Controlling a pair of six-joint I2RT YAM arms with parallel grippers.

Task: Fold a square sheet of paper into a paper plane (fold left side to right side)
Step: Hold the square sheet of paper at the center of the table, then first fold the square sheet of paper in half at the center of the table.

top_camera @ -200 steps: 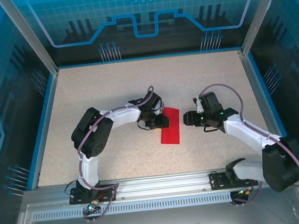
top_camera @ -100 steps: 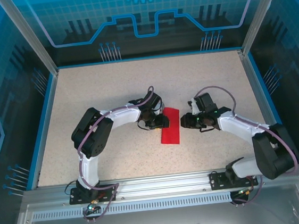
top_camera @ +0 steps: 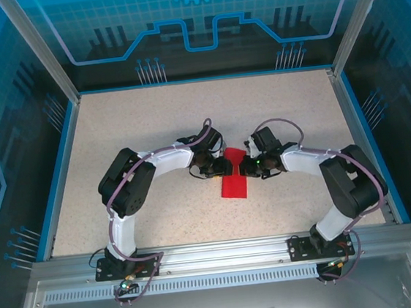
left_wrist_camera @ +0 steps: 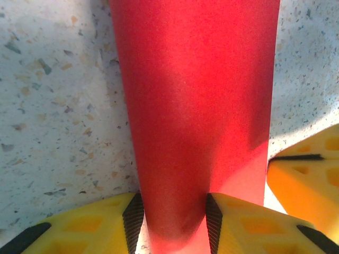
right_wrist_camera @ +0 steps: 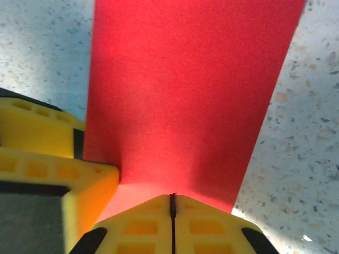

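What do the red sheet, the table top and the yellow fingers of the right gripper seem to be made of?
Red sheet: thin paper, matte; it shades softly, without glare. Table top: probably stone-look laminate or composite, pale with dark and tan specks, dull. Fingers of the right gripper: likely plastic, yellow, matte, with moulded pockets.

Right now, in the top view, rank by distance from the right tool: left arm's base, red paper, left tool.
1. red paper, touching the right tool.
2. left tool, just left, across the paper.
3. left arm's base, near-left corner.
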